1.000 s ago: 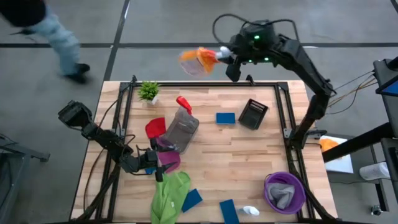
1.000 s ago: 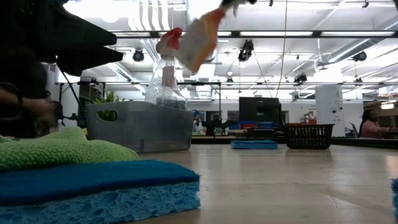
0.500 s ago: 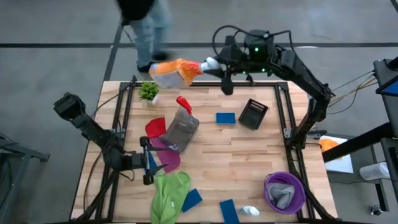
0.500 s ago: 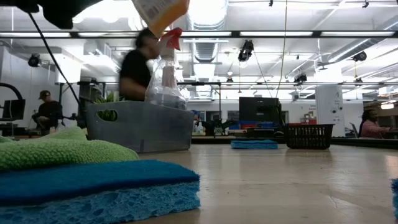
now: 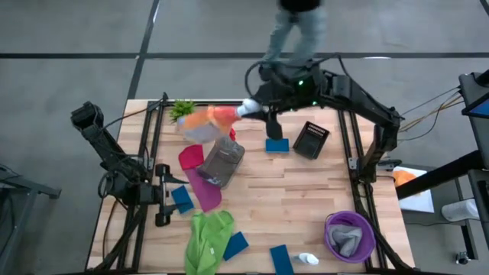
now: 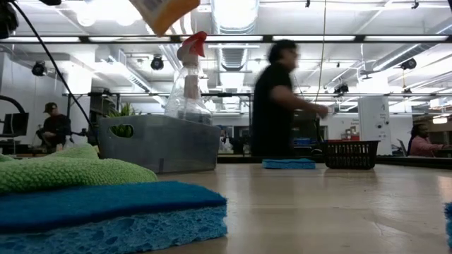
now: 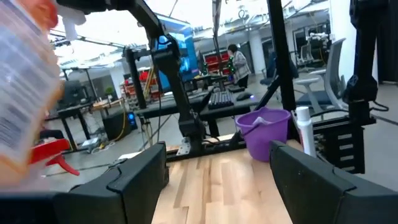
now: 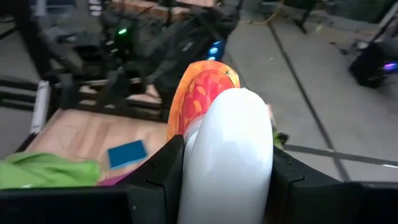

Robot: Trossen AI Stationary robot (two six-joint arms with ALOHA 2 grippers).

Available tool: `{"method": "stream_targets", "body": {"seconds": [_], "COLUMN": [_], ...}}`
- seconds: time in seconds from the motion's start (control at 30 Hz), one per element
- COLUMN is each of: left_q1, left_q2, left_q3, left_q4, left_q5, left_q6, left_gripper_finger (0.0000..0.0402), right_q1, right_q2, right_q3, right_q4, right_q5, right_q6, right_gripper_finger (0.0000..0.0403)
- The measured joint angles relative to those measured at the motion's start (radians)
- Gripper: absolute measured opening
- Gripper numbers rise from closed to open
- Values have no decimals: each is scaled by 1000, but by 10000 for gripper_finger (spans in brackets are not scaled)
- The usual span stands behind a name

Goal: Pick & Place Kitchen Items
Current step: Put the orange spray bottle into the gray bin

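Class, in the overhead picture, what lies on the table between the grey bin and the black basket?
In the high view, one blue sponge lies on bare wood between the grey bin and the black basket.

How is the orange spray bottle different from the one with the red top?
The orange spray bottle hangs tilted in the air, held by the right tool; the red-topped bottle stands upright in the grey bin. One has an orange body, the other clear. Both are spray bottles.

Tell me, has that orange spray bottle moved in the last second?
Yes. The right tool has carried the orange spray bottle from beyond the table's far edge in over the table, toward the small potted plant and grey bin.
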Motion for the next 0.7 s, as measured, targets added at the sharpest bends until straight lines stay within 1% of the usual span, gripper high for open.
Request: {"method": "stream_targets", "body": {"seconds": [0.2,0.4,0.7], "left_q1": [0,0,-6], "left_q2": [0,0,0], "left_q3": [0,0,0], "left_q4": [-10,-15,-17], "left_q5": [0,0,-5], "left_q6": [0,0,8], "left_gripper_finger": [282,282,282], "right_q1": [46,51,52], "right_q2": [39,83,152], "right_q3": [0,0,0], "right_q4": [-44,-118,-170], "right_q5": [1,7,8], "right_q6": [17,41,48], "right_gripper_finger": [131,131,131]}}
